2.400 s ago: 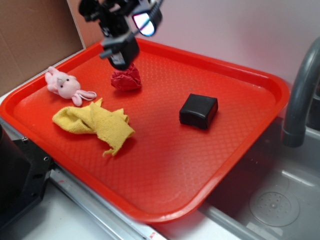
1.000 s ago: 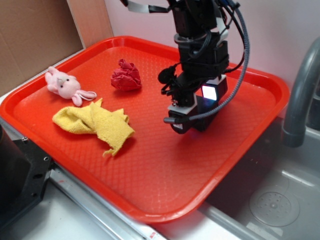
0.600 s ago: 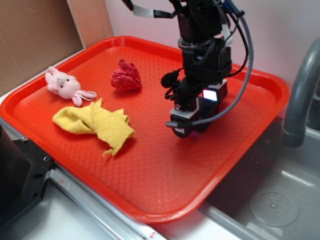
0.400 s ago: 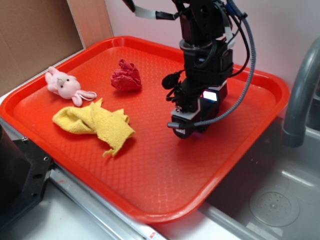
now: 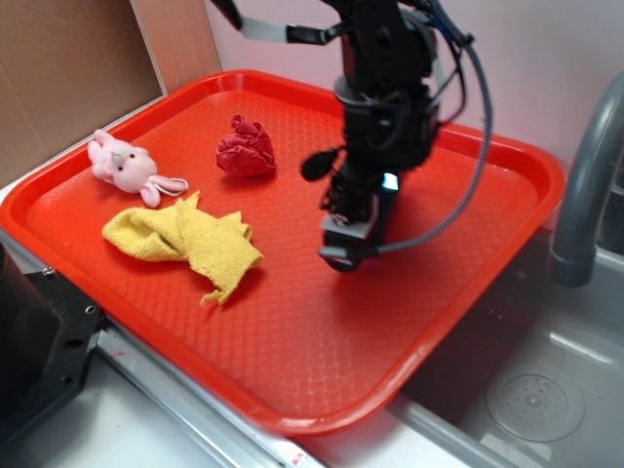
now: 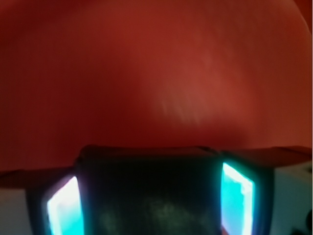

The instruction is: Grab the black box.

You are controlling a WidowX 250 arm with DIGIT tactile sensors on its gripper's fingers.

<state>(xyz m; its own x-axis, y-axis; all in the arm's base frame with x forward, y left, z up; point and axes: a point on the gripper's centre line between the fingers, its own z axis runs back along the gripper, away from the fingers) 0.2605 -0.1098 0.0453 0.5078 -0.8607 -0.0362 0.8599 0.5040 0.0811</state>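
In the wrist view the black box [image 6: 146, 176] fills the gap between my gripper's [image 6: 149, 198] two glowing cyan pads [image 6: 236, 198], which press on its left and right sides. The gripper is shut on it, with blurred red tray [image 6: 156, 73] beyond. In the exterior view the gripper [image 5: 353, 244] points down over the middle of the red tray [image 5: 292, 414], and the arm hides almost all of the box. The place on the tray where the box lay is mostly hidden by the gripper.
On the tray's left lie a pink toy [image 5: 125, 164], a crumpled yellow cloth [image 5: 185, 239] and a dark red wad of cloth [image 5: 246, 148]. A grey faucet [image 5: 585, 185] and sink [image 5: 526, 390] are at the right. A cardboard wall [image 5: 68, 68] stands at the back left.
The gripper came from the dark red wad to the black box, went down around it and shut. Now it has shifted slightly left with the box between its pads.
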